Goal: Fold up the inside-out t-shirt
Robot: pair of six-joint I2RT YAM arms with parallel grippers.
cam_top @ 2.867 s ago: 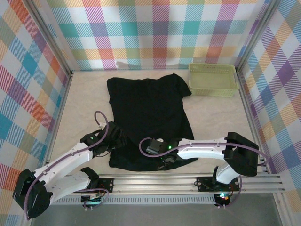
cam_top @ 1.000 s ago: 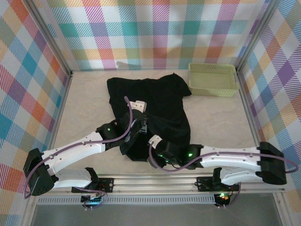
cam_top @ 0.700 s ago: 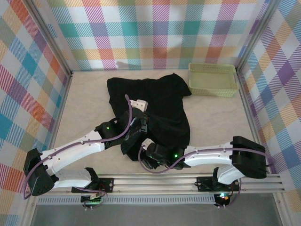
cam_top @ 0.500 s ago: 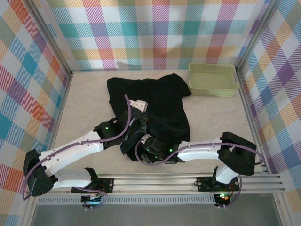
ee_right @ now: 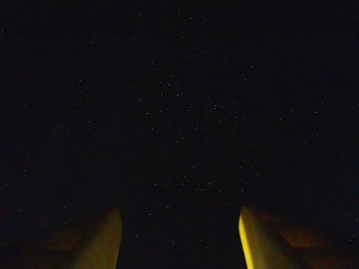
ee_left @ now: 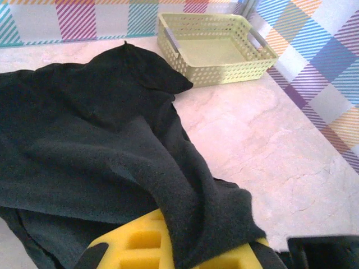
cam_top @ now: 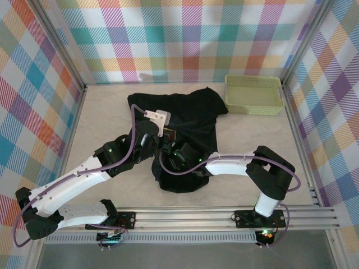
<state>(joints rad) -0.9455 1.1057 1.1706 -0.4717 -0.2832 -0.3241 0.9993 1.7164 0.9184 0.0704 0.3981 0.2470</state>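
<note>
L gripper (ee_left: 180, 249) is clamped on the t-shirt (cam_top: 190, 115). On the left wrist cam I see its yellow fingers (ee_left: 133, 242) at the bottom edge, w/ a thick fold of black fabric pinched between them and draping over the top. From there the cloth runs away from the cam in a raised ridge and spreads out flat further on.

R gripper (ee_right: 178, 213) has its jaws apart. On the right wrist cam one yellow finger sits low on each side w/ a wide gap between, and dark cloth covers everything ahead. It's too dark for me to tell whether the pads touch the fabric, and I can't make out anything pinched there.

From the top cam, the L arm reaches in from the near-left corner and the R arm lies low across from the right. Both wrist ends are close together over the shirt's middle-left part.

Shirt lies on the pale stone-look table (cam_top: 101, 123), around the middle and toward the far side. Its far edge is spread wide. The near part narrows to a bunched lobe short of the arm rail.

One sleeve tip lies just beside the pale green basket (cam_top: 253, 94), which stands upright in the far-right corner. I can't tell if they touch.
</note>
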